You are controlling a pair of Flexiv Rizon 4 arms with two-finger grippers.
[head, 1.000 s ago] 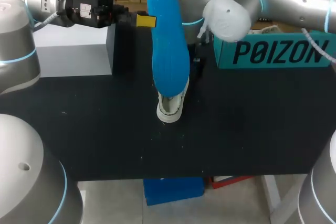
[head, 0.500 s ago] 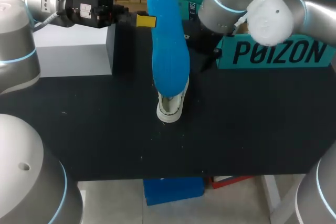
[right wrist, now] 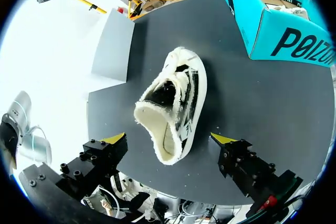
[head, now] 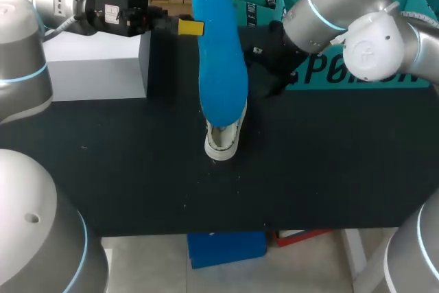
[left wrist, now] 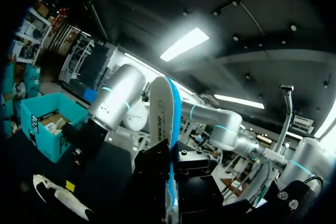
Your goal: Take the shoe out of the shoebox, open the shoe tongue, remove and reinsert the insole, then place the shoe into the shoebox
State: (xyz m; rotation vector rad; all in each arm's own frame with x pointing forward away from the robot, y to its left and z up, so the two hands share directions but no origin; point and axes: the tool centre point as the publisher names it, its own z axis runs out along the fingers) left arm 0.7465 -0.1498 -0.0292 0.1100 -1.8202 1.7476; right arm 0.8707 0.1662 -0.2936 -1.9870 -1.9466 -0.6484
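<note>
My left gripper [head: 190,27] is shut on a blue insole [head: 221,66], held high above the table; in the left wrist view the insole [left wrist: 167,129] stands edge-on between its black fingers. Under it, a white shoe [head: 224,136] lies on the black table [head: 137,169], opening upward. My right gripper [right wrist: 169,139] hangs open above the shoe [right wrist: 176,98], its yellow tips well apart on either side of the heel end and not touching it. The teal shoebox [head: 363,66] stands at the back right, partly hidden by my right arm [head: 343,12].
A grey block [head: 96,77] sits at the table's back left, also seen past the shoe in the right wrist view as the grey block [right wrist: 113,45]. The shoebox [right wrist: 273,24] lies beyond the shoe's toe. Bare black tabletop stretches in front of the shoe.
My right arm has swung away from the middle toward the right, uncovering the shoebox's left part and covering its front. The left arm, insole and shoe have stayed put.
</note>
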